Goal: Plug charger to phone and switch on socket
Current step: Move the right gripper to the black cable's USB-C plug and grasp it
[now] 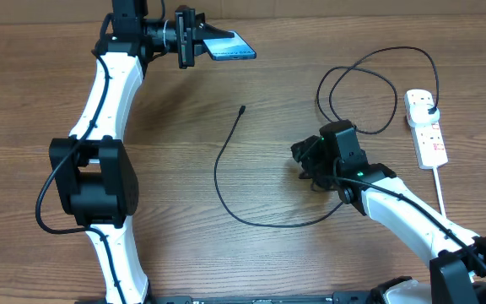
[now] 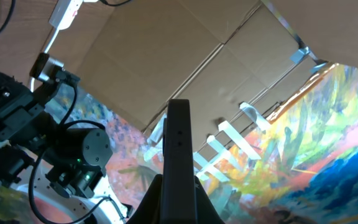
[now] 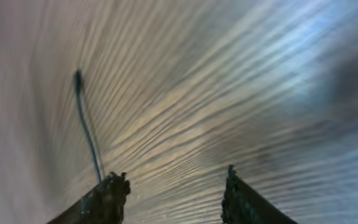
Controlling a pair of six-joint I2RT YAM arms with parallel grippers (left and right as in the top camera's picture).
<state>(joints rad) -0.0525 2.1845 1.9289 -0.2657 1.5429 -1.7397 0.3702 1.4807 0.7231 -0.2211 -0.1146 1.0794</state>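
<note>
My left gripper (image 1: pixel 194 38) is shut on the phone (image 1: pixel 228 46) and holds it raised at the far side of the table, light-blue screen up. In the left wrist view the phone (image 2: pixel 179 149) shows edge-on between the fingers. The charger cable (image 1: pixel 222 181) curves across the table, with its connector tip (image 1: pixel 241 108) lying free. Its black plug (image 1: pixel 429 106) sits in the white socket strip (image 1: pixel 429 139) at the right. My right gripper (image 1: pixel 306 162) is open and empty, low over the wood next to the cable. The right wrist view shows the cable (image 3: pixel 87 130) just left of the open fingers (image 3: pixel 176 186).
The cable makes loose loops (image 1: pixel 369 84) behind the right arm. The socket's thick white cord (image 1: pixel 442 194) runs toward the front right. The left wrist view looks up at the right arm (image 2: pixel 73 155) and cardboard panels (image 2: pixel 166 56).
</note>
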